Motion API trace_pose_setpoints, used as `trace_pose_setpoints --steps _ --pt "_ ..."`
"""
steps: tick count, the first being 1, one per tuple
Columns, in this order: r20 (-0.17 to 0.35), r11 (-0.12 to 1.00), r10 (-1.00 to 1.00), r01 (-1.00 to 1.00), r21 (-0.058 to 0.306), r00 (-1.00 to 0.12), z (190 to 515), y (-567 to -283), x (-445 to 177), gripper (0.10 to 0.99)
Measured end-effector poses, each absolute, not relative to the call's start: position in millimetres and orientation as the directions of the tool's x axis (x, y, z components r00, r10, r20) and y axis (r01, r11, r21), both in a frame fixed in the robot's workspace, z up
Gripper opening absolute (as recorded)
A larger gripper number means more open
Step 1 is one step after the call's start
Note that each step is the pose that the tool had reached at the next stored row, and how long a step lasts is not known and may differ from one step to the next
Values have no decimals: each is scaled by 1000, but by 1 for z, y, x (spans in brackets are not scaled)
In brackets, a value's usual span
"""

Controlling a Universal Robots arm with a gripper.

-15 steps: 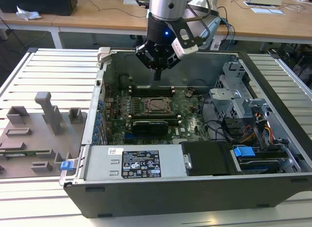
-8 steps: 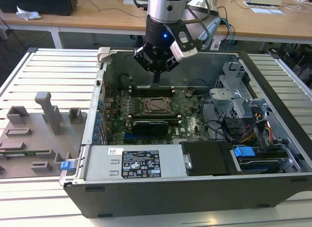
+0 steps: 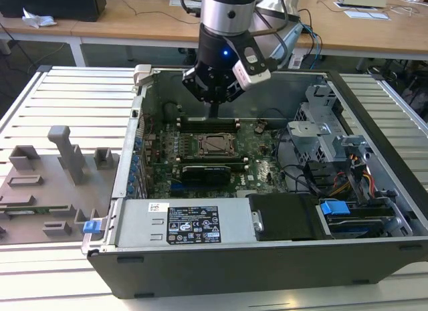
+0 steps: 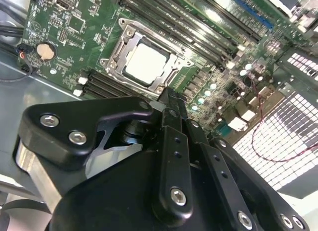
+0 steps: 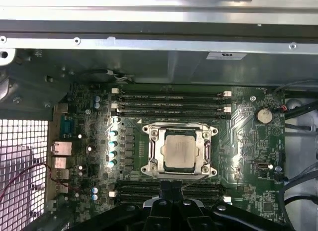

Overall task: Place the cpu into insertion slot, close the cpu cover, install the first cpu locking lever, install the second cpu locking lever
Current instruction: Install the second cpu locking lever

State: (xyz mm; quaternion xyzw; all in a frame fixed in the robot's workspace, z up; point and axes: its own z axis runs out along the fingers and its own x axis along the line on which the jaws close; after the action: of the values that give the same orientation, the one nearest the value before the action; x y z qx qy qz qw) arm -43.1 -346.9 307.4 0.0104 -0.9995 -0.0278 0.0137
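Observation:
The cpu (image 5: 180, 150) lies flat in the insertion slot (image 5: 147, 167) on the green motherboard (image 5: 243, 141), silver top up; it also shows in the second wrist view (image 4: 146, 63) and the exterior view (image 3: 215, 144). The cpu cover (image 5: 179, 130) lies down around the chip as a silvery frame. My gripper (image 3: 214, 113) hangs above the board just behind the socket, shut with nothing between its fingers (image 5: 166, 191). In the second wrist view the fingertips (image 4: 168, 98) end just short of the socket's rim, apart from it.
The open computer case (image 3: 267, 257) surrounds the board. A long black card (image 3: 210, 170) sits in front of the socket, memory slots (image 5: 171, 104) behind it. A drive cage (image 3: 321, 127) and cables stand at the exterior view's right. A grey fixture tray (image 3: 53, 184) lies outside, left.

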Motion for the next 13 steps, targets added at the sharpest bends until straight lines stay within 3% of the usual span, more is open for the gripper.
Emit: trace_pose_setpoints --steps 13 --pt "27 998 -22 -20 60 -999 305 -367 -45 106"
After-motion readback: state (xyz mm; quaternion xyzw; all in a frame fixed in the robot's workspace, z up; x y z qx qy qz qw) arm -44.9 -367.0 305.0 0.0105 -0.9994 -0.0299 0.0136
